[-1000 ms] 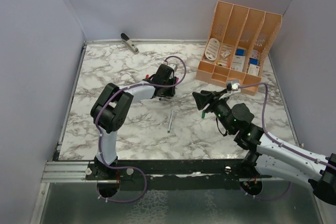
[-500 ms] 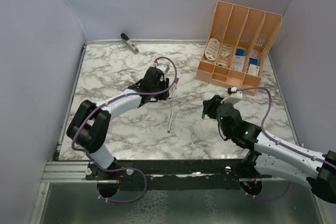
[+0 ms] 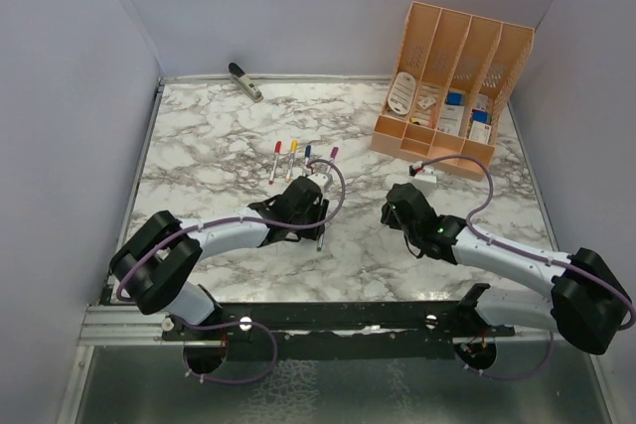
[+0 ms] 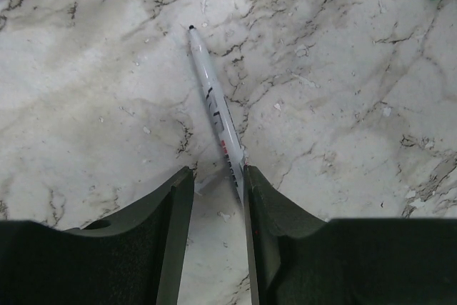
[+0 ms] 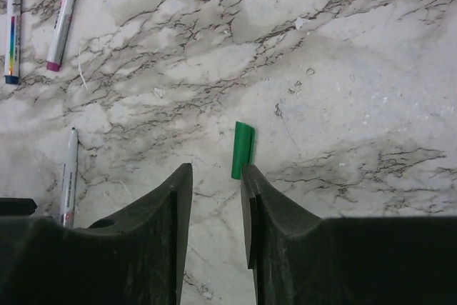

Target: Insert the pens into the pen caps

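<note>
Pen (image 4: 214,98) lies between left fingers (image 4: 177,205) — apart; right fingers (image 5: 178,201) apart too — green cap (image 5: 242,150) just ahead.

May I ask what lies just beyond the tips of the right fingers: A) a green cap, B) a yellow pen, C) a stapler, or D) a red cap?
A: the right wrist view shows a green cap lying just beyond the tips of the right fingers.
</note>
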`<state>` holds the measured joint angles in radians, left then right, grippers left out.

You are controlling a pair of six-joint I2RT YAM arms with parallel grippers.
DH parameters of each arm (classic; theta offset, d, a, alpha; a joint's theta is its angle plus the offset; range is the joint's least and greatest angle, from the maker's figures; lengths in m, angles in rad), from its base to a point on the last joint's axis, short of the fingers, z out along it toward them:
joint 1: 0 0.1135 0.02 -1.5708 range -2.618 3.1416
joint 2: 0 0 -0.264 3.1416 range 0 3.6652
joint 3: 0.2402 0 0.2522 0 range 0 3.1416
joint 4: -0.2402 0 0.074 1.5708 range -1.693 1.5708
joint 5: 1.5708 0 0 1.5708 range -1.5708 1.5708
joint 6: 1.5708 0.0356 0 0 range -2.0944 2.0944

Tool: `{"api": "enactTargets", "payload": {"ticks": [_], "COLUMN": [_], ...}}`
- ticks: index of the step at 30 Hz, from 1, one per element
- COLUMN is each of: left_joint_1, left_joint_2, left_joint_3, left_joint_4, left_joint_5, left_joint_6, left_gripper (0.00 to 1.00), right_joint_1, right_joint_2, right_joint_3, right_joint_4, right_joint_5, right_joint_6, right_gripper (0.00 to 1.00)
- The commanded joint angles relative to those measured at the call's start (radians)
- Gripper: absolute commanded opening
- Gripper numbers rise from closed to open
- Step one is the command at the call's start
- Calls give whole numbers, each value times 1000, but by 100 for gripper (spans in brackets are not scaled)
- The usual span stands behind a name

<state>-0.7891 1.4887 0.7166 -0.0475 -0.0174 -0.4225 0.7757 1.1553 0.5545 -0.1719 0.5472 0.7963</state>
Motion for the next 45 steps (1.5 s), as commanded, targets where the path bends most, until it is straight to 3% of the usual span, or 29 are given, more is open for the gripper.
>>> {"api": "enactTargets", "payload": {"ticks": [1,13,23,31,35,38,45], "left_joint_1": [-27,-54,-87,-126,-139,-139,-139], "left_joint_2": [-42,35,139,161,152,127,-30], "left_joint_3": [-29,0,68,48,33,21,-37], "left_joint_4": [39,64,-39,-88,-90,-42,238], "left_joint_5": [-51,-49,-160,-189,-188,-161,10], "left_joint_6": [-44,-44,-40,-63,-64,-51,-11], "left_gripper": [37,38,39,22,0,0,0], "right_joint_1": [-2,-2,-3,-2,-3,-3,-3], "right_joint_2": [11,29,23,-6,-25,-32,-111], "right_joint_3": [16,1,-5,-9,-10,-17,-99], "right_joint_4": [18,21,28,18,20,48,324], "right_joint_5": [-48,-13,-15,-14,-21,-46,-332], "right_joint_6": [28,49,50,58,58,45,-91], "right_gripper": [33,32,32,32,32,32,27]}}
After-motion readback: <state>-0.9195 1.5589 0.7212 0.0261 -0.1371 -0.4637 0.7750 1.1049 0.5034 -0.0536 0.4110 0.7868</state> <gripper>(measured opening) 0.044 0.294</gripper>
